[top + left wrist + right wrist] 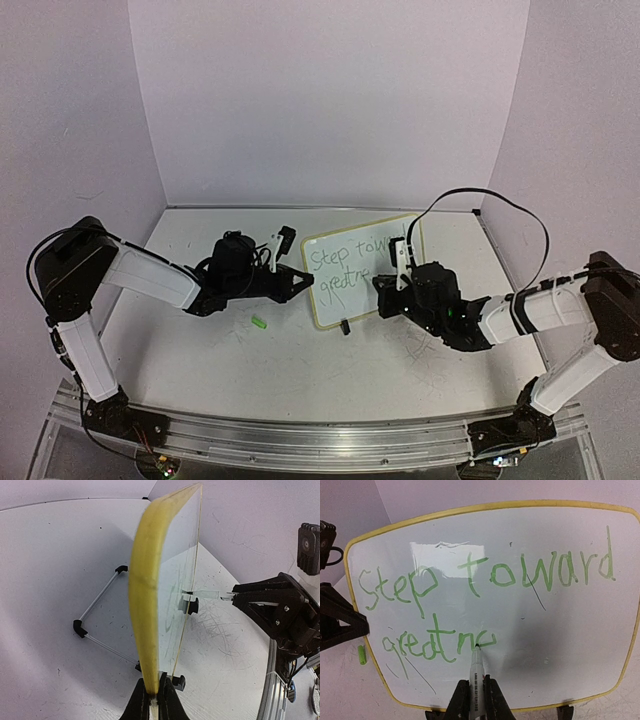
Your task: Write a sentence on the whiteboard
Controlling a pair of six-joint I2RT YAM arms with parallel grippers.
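Note:
The whiteboard (372, 250) stands tilted on its wire stand (98, 600), mid-table. Its pale yellow rim (145, 605) fills the left wrist view, and its face (555, 635) fills the right wrist view. My left gripper (299, 283) (154, 700) is shut on the rim at the board's left edge. My right gripper (386, 287) (476, 700) is shut on a white marker (476, 672), whose tip touches the board. The sentence (480, 580) is in green and reads "Step toward" over "greatne", with the tip at the last letter. It also shows in the top view (343, 262).
A small green cap (259, 322) (362, 654) lies on the scuffed tabletop left of the board's front. The right gripper and marker (210, 594) show past the board in the left wrist view. Pale walls enclose the back and sides.

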